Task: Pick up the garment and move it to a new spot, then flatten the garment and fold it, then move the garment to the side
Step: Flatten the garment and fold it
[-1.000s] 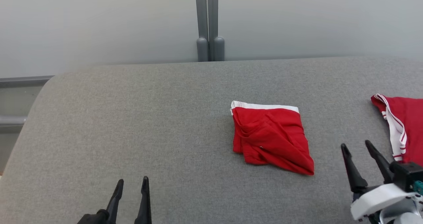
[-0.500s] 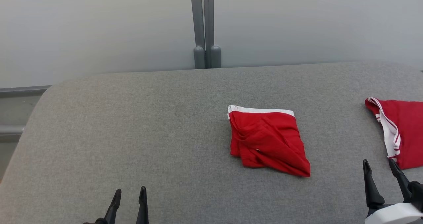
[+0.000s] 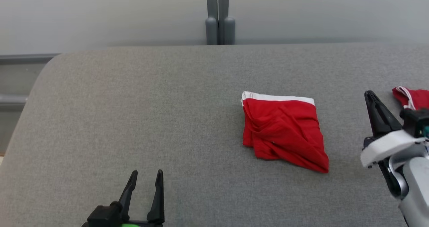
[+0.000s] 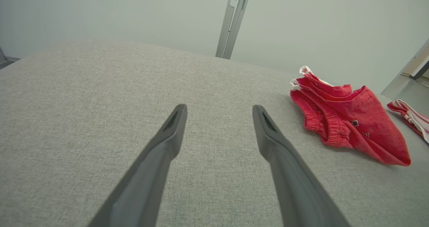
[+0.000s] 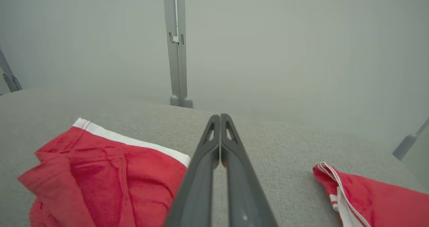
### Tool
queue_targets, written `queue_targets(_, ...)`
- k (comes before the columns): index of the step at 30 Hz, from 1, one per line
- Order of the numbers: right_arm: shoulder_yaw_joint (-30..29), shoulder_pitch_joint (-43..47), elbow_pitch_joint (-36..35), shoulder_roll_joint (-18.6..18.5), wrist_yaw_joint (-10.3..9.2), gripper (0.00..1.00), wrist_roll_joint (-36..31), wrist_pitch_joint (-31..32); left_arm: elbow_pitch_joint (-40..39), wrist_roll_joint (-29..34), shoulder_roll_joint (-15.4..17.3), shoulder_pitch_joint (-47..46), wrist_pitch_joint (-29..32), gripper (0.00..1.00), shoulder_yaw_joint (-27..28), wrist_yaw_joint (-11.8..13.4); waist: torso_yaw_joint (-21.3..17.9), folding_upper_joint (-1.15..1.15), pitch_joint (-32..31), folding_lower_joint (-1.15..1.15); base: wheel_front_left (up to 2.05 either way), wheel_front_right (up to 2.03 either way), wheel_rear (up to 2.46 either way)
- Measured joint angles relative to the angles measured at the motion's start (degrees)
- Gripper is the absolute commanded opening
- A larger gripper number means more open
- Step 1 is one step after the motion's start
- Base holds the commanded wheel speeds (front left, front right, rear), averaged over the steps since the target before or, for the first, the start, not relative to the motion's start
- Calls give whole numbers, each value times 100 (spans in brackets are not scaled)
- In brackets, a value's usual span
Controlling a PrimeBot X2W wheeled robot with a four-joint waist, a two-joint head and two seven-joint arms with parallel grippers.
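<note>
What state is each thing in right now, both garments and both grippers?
Red shorts with white waistband: roughly folded, creased, lying on the grey fabric surface, not held.
Red garment with white striped trim: lying loose at the surface's right side, partly hidden by the right arm, not held.
Left gripper: open, empty.
Right gripper: shut, empty, between the two garments.

We see a grey fabric surface carrying a folded red garment right of centre, a striped garment far right
</note>
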Motion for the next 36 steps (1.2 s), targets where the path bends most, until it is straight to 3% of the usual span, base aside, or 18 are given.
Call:
queue_targets(7,906,-1106,1299,-18,0,0,287,120,46,-131,-1,-328,0,100,-235,43,281,0,504,0,0,0,0)
queue_targets(15,1906,-1371,2201,98,0,0,816,64,75,-170,-1,-430,0,100,-245,129,650,0,727,0,0,0,0)
queue_targets(22,2616,-1374,2086,-124,0,0,1323,-62,62,-170,-1,-419,0,100,-197,133,628,0,683,0,0,0,0)
queue_targets(36,4065,-1204,971,-692,0,0,2448,-109,87,-172,-1,-389,0,100,-205,138,508,0,586,0,0,0,0)
